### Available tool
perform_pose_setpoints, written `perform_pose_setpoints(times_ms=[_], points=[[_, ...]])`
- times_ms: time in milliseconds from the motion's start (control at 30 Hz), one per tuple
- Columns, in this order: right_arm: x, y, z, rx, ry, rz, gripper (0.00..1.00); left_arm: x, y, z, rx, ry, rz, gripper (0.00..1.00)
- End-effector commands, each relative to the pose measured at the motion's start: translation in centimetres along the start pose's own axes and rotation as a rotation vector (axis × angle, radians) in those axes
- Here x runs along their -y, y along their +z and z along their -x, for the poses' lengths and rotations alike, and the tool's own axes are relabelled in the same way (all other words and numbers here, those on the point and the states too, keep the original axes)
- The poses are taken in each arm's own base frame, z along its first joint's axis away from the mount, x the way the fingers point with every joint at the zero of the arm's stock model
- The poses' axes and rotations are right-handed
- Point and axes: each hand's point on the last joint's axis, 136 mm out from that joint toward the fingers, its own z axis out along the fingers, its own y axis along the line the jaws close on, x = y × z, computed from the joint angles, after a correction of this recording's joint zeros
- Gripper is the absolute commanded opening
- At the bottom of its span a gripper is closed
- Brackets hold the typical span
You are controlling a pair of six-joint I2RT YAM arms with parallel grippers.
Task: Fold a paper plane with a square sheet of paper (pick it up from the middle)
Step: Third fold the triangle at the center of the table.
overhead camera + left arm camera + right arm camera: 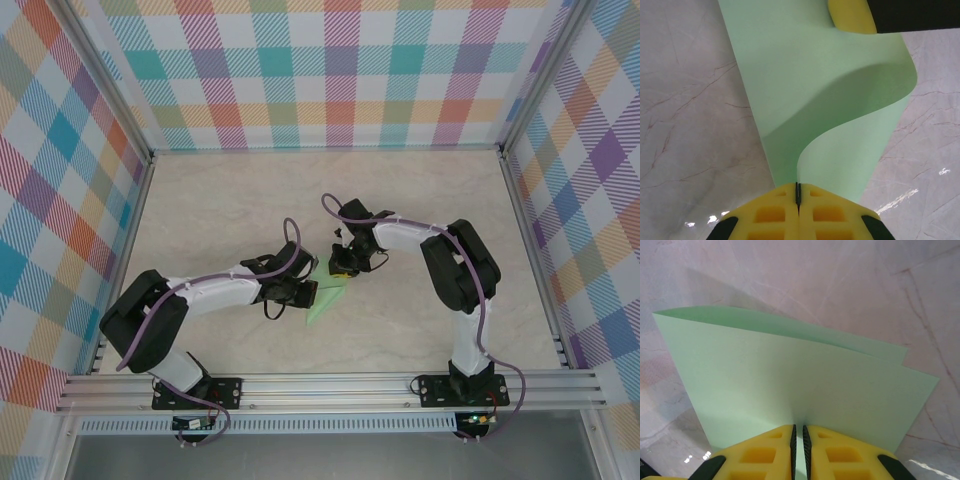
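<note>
The pale green sheet of paper point(326, 300) is partly lifted off the table between both arms and looks like a narrow pointed sliver from above. My left gripper point(798, 192) is shut on one edge of the paper point(815, 75), which curls up and away in an S-shaped bend. My right gripper point(799, 432) has its jaws a thin slit apart, not pinching the folded paper point(790, 375); two layers show, offset at the far edge. One yellow finger point(852, 17) of the right gripper rests on the paper's far end. From above, the left gripper point(308, 293) and right gripper point(344, 268) are close together.
The marbled beige table point(250, 200) lies under the paper. Checked walls and metal rails point(330, 385) close in the work area. Purple cables loop over both arms near the middle.
</note>
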Motion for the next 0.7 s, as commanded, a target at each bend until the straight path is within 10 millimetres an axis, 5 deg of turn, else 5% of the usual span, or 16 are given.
perform_pose_setpoints(times_ms=[0,333,667], points=[[1.3,0.0,-1.0,-0.035,0.014,-0.068,0.16,-0.4,0.1,0.4,-0.009,-0.009,0.01,0.0],[1.6,0.4,-1.2,-0.044,0.026,-0.076,0.16,0.6,0.3,1.2,0.015,-0.004,-0.046,0.0],[1.7,0.6,-1.2,-0.045,0.03,-0.08,0.16,-0.9,1.1,0.8,0.002,-0.033,0.023,0.0]])
